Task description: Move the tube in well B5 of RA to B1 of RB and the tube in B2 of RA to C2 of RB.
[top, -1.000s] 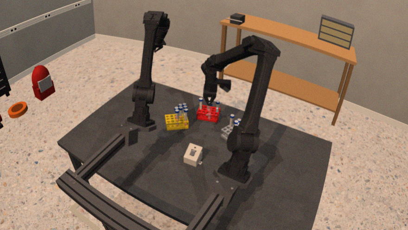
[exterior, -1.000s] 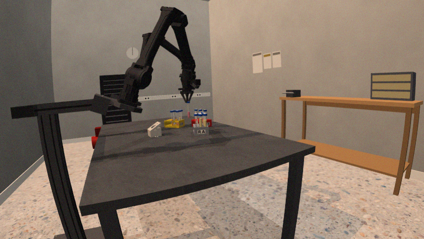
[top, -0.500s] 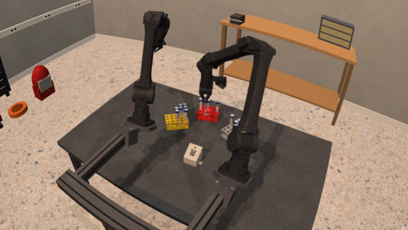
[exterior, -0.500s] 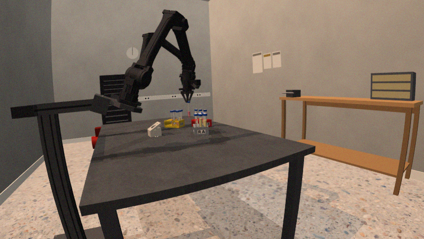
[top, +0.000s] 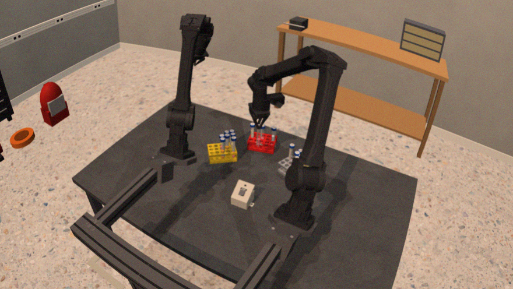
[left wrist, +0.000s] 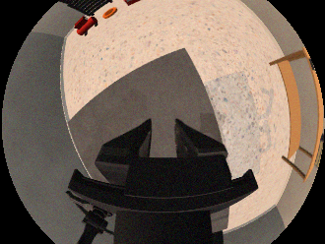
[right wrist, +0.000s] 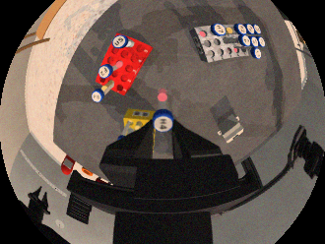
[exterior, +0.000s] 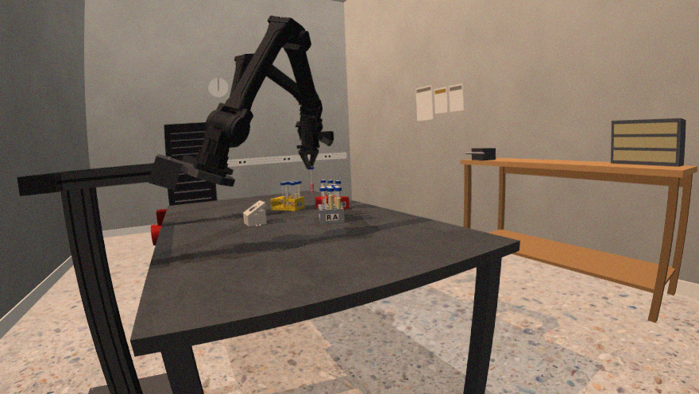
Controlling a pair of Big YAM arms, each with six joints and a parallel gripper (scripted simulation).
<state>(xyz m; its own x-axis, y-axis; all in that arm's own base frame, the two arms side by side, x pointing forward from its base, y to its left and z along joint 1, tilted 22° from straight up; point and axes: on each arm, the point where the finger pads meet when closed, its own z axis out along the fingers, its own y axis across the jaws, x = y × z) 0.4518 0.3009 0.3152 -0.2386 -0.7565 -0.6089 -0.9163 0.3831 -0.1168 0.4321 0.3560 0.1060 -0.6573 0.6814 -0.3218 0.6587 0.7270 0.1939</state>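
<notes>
While one tube hangs from my right pincer, both racks wait

Because its blue cap is pinched in my right pincer (top: 259, 125) (exterior: 310, 166) (right wrist: 162, 123), the tube marked H4 (top: 259, 134) (exterior: 310, 179) (right wrist: 162, 121) hangs upright, pink end lowest and free to enter a well. I cannot tell whether it is one of the two I must deliver; nor can I read its original well.

Beneath and just beside it sits the red rack (top: 263, 149) (exterior: 318, 201) (right wrist: 149, 47), towards the bench's far edge. RB, yellow (top: 222, 158) (exterior: 280, 207) (right wrist: 129, 119), lies off towards the left edge; if H4 is bound there, I should carry it above the standing caps. RA, grey (top: 283, 172) (exterior: 340, 219) (right wrist: 198, 41), stands on the right-edge side, partly hidden from above by my arm.

Nearer the bases' edge is the button box (top: 238, 200) (exterior: 255, 218) (right wrist: 231, 132), reserved for the end. Raised near the left edge, my left pincer (top: 196, 63) (left wrist: 162, 121) (right wrist: 43, 189) is partly spread, gripping nothing.

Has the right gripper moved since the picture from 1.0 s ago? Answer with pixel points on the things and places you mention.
Yes: in the top view, the right gripper (top: 259, 123) (exterior: 309, 166) (right wrist: 162, 123) has shifted toward picture left against the red rack (top: 261, 147) (exterior: 345, 205) (right wrist: 140, 51).
</notes>
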